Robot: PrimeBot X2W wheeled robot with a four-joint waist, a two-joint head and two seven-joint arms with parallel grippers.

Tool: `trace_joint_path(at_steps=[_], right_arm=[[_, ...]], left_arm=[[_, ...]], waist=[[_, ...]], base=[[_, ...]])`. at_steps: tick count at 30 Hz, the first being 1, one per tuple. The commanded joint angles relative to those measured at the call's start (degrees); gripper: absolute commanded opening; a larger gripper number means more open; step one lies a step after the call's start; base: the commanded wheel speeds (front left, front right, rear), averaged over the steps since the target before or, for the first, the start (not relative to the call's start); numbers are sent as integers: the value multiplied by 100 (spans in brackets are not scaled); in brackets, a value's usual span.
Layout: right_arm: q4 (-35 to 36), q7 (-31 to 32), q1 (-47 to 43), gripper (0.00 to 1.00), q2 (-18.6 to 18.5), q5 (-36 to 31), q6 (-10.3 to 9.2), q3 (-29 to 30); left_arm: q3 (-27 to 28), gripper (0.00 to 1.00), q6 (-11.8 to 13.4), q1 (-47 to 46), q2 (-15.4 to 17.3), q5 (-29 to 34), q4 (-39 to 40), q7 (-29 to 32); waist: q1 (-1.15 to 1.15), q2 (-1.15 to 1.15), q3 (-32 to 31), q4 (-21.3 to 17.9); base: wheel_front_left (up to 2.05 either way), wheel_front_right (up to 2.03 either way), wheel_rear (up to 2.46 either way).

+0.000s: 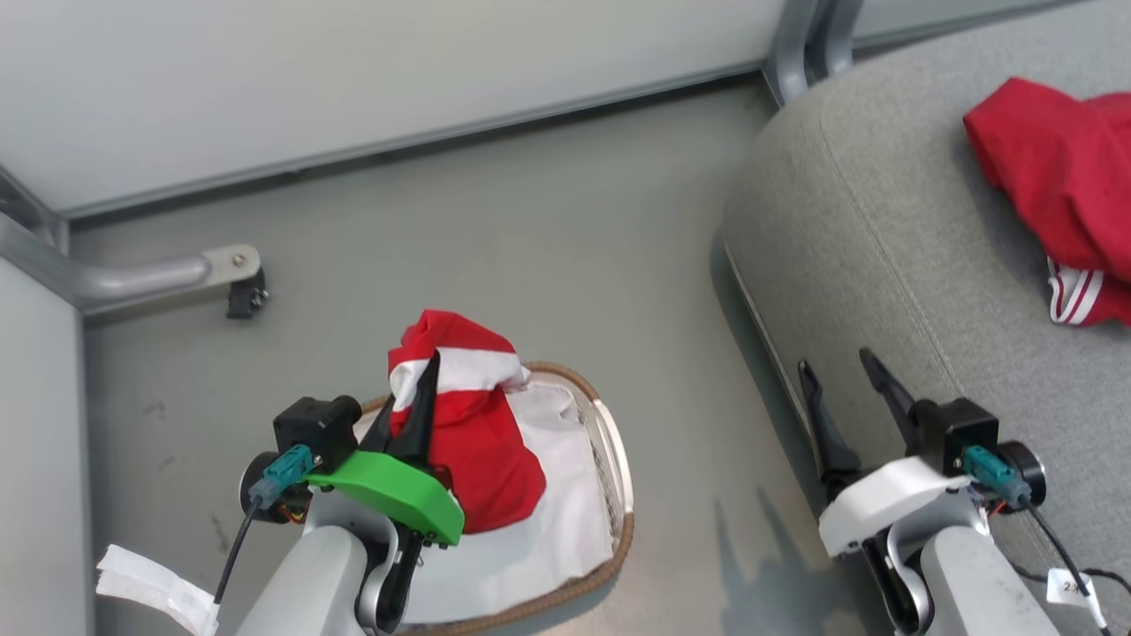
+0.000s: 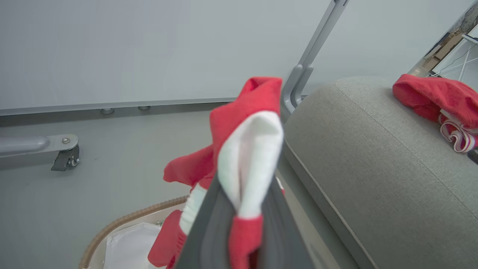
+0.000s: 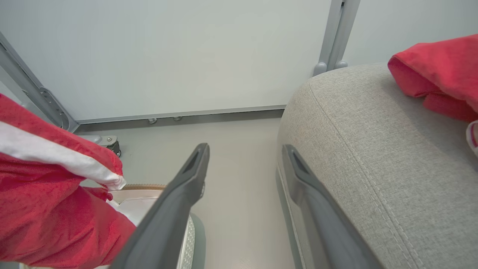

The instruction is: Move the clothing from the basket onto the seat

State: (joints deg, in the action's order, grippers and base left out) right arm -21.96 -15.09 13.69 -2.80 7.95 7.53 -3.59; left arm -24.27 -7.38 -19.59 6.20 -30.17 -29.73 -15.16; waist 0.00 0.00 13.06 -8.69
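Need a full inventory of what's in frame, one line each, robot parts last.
red-and-white garment: one, red with a white panel, hanging over the basket
red garment with white stripe trim: one, red, lying on the seat
basket: one, white with brown rim, on the floor left of the seat
liner: one, white, inside the basket
seat: one, grey, at right
frame leg with caster: one, grey metal, floor at far left
left gripper: one, dark fingers, shut on the red-and-white garment
right gripper: one, dark fingers, open, empty, by the seat edge
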Motion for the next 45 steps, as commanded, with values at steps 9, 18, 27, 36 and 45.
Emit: trace_joint_path(at_steps=[9,18,27,36,45], right_arm=[[-271,-11,-445,100,-22,-13,-7,-331],[-205,-11,-250,100,-22,64,-8,-1972],[122,-11,934,100,-26,234,-8,-3699],[-546,-11,1620,100,-23,14,-8,-3811],[-1289,-11,1752,34,-22,439,-8,-4031]], left_arm=[[279,0,-13,227,-154,290,849,2],[119,0,-13,75,-243,396,1197,2],[-128,0,-13,-27,-265,365,1236,2],[-657,0,-14,-230,-303,224,1299,2],[-1086,0,-14,-355,-321,73,1398,2]], waist=[[0,0,-839,323],[0,0,-858,547],[0,0,-725,796],[0,0,-647,1199],[0,0,-598,1491]], base=[[0,0,0],[0,0,0],[0,0,0],[0,0,0],[0,0,0]])
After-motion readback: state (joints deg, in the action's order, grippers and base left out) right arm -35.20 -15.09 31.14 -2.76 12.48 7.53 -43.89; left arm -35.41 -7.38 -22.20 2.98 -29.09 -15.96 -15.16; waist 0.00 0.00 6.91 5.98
